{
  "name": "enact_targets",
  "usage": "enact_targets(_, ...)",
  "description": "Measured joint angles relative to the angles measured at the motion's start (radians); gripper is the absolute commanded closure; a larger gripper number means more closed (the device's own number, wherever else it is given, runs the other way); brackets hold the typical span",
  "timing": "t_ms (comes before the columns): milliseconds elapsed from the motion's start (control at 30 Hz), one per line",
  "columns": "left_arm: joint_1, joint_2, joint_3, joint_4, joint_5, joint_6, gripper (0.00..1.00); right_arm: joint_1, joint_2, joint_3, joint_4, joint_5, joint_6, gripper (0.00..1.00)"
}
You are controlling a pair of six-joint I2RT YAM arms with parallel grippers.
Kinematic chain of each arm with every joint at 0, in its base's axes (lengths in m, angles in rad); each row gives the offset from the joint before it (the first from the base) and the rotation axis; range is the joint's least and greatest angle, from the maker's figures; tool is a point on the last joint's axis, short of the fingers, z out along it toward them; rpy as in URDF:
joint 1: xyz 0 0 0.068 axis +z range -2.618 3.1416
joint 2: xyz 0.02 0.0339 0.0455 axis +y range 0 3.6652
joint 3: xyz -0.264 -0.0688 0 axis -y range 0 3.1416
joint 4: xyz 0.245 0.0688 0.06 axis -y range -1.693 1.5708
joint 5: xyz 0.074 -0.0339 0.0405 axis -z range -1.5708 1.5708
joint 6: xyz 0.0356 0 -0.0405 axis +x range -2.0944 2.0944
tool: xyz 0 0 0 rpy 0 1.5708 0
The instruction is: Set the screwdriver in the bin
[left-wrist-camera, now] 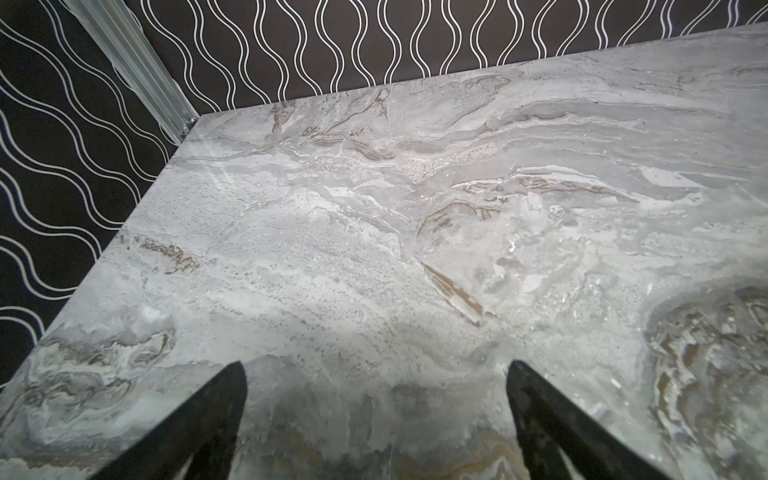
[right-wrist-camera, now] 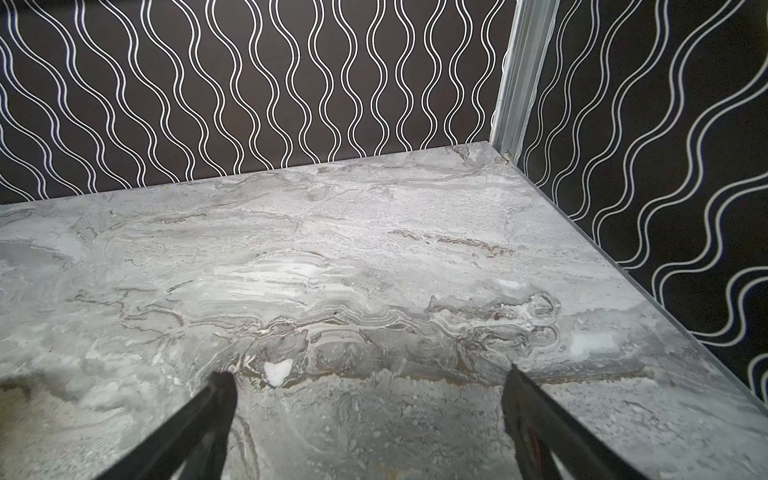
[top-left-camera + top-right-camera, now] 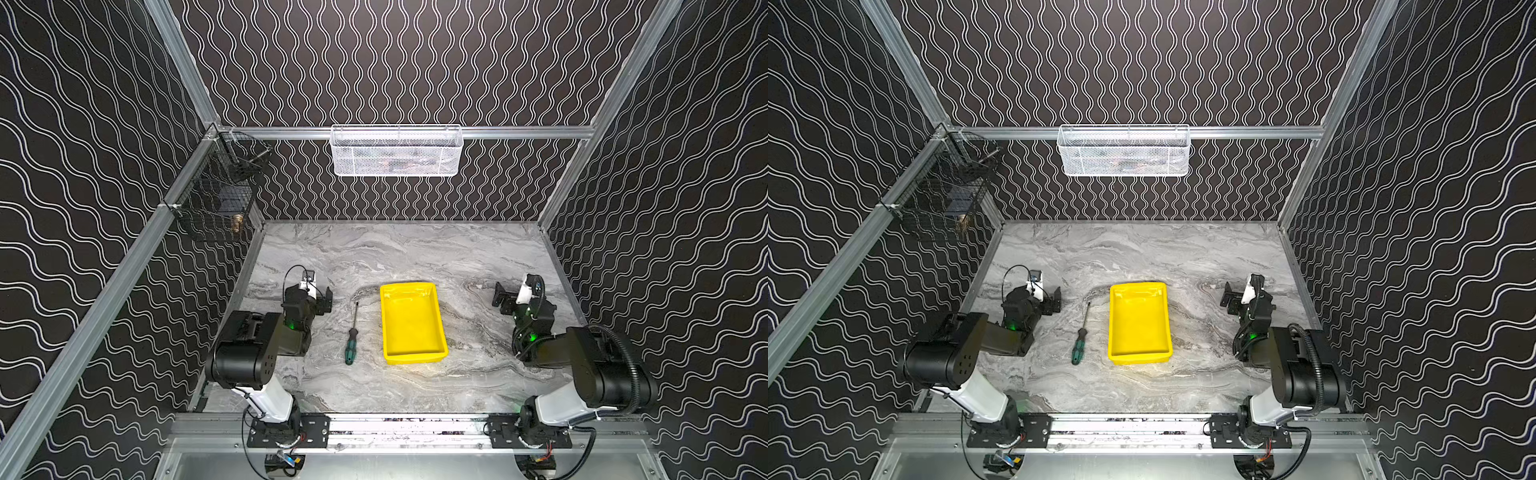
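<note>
The screwdriver [image 3: 352,340] [image 3: 1080,340], with a green-and-black handle and a thin dark shaft, lies flat on the marble table just left of the bin in both top views. The bin [image 3: 411,323] [image 3: 1138,322] is a bright yellow tray with nothing in it, near the table's middle. My left gripper [image 3: 325,300] [image 3: 1054,300] [image 1: 376,370] stands open over bare table, left of the screwdriver's tip. My right gripper [image 3: 502,300] [image 3: 1230,300] [image 2: 368,376] is open too, well right of the bin. Neither wrist view shows the screwdriver or the bin.
A white mesh basket [image 3: 397,150] hangs on the back wall and a black wire cage [image 3: 218,195] on the left wall, both above the table. Patterned walls close in three sides of the marble table [image 3: 415,253].
</note>
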Motion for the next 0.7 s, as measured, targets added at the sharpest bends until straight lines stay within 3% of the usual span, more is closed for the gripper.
enact_targets(700, 0.000, 0.000, 0.001, -0.002, 0.019, 0.000, 0.01, 0.000, 0.000, 0.000, 0.000, 0.000, 0.000, 0.00)
